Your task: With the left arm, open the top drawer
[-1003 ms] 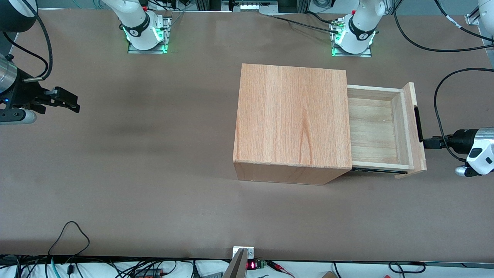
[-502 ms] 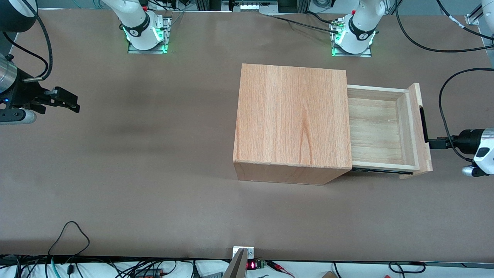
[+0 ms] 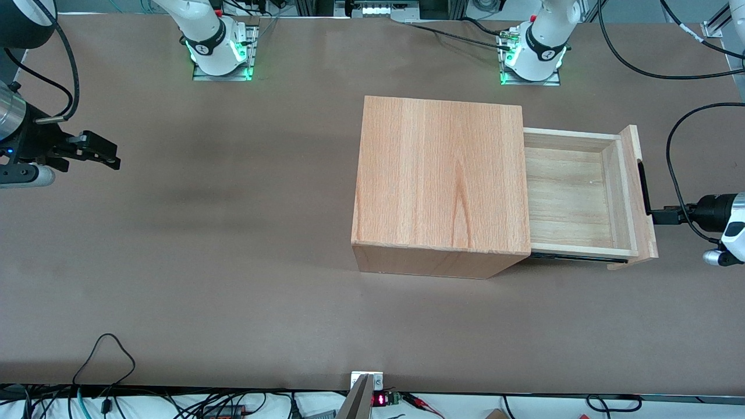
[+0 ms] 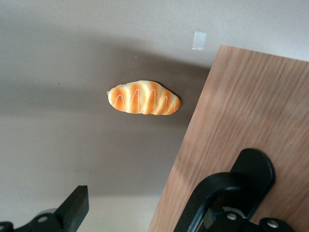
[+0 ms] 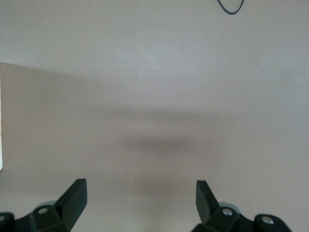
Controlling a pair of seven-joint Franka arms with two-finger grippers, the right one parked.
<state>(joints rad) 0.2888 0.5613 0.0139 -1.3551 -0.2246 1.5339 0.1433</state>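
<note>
Brown bench (image 3: 233, 291) surface lies bare nearest the front camera. Farther in stands a boxy wooden cabinet (image 3: 442, 174), its broad flat top facing up. The top drawer (image 3: 570, 198) stands well out of the cabinet toward the working arm's end of the bench, and its pale tray shows nothing inside. Its thicker front panel (image 3: 637, 192) carries a long black bar handle (image 3: 642, 186).

The left arm (image 3: 724, 218) reaches steeply down at that end, and its slim black hand (image 3: 656, 216) meets the handle. In the left wrist view the hand is spread: one finger (image 4: 76, 209) hangs clear of the panel, while the handle's curved end covers the other. An orange, white-striped bread roll (image 4: 144, 97) lies on the bench just beside the panel's edge. Farthest off, the arm's base (image 3: 538, 49) glows green.
</note>
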